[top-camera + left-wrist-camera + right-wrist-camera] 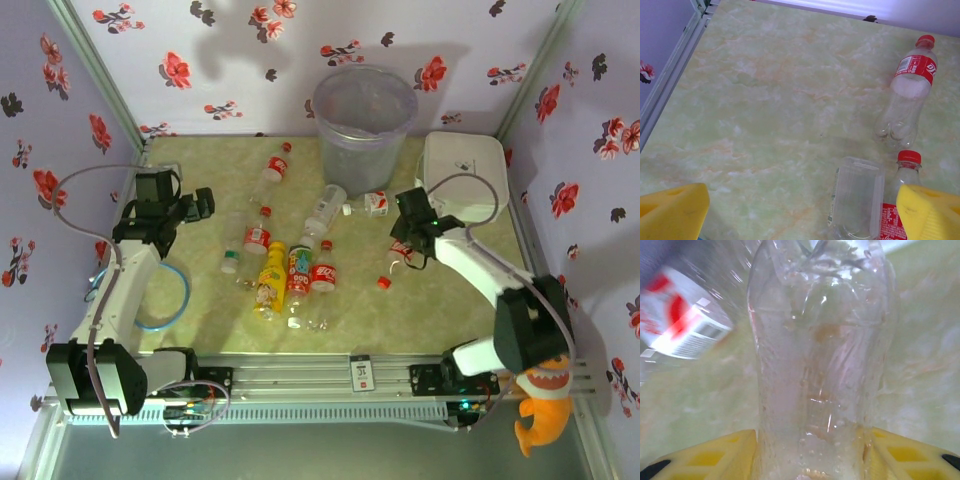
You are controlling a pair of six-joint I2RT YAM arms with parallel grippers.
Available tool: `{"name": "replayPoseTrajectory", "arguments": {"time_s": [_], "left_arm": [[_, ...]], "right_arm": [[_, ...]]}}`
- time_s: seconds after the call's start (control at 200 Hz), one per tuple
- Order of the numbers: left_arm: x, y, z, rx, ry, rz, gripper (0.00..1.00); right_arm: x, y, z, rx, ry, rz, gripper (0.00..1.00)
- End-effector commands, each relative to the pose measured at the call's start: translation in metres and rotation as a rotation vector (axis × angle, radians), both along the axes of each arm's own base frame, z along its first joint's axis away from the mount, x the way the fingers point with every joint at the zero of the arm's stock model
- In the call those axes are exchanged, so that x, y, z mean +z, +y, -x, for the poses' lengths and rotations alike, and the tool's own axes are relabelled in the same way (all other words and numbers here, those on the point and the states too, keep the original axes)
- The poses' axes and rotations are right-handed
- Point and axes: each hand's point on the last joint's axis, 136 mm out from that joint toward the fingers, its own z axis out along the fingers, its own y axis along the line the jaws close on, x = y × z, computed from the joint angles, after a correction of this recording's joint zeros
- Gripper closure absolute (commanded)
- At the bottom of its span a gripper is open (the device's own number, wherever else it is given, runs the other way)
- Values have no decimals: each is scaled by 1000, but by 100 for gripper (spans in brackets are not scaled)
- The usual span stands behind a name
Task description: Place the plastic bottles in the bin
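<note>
Top view: the bin [364, 115] stands at the table's [200, 310] far edge; plastic bottles [290, 265] lie strewn mid-table. Left wrist: left jaws gape wide, empty; a red-capped bottle [907, 90] lies ahead. Right wrist: right jaws clamp a clear bottle [820, 365] from both sides.

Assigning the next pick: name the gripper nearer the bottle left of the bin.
Left. Left gripper sits just near-left of that bottle; right gripper, clamping another bottle, is farther off, near-right.
</note>
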Motion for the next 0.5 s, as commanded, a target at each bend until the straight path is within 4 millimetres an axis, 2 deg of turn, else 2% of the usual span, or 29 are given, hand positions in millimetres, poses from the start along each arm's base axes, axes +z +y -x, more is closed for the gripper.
{"name": "replayPoseTrajectory", "arguments": {"time_s": [0.0,0.13,0.24,0.335,0.49], "left_arm": [[-8,-3,-1,-26,20,-16,3],[-12,-4,-2,-25,37,-14,3],[-14,-4,-2,-24,44,-15,3],[-16,-4,-2,-27,46,-18,3],[-21,-6,-2,-36,60,-22,3]], "right_arm": [[66,-11,7,62,-115,76,47],[147,-5,-5,136,-317,77,48],[213,2,-29,173,-527,97,48],[261,13,-54,191,-683,109,48],[318,30,-99,177,-885,98,48]]}}
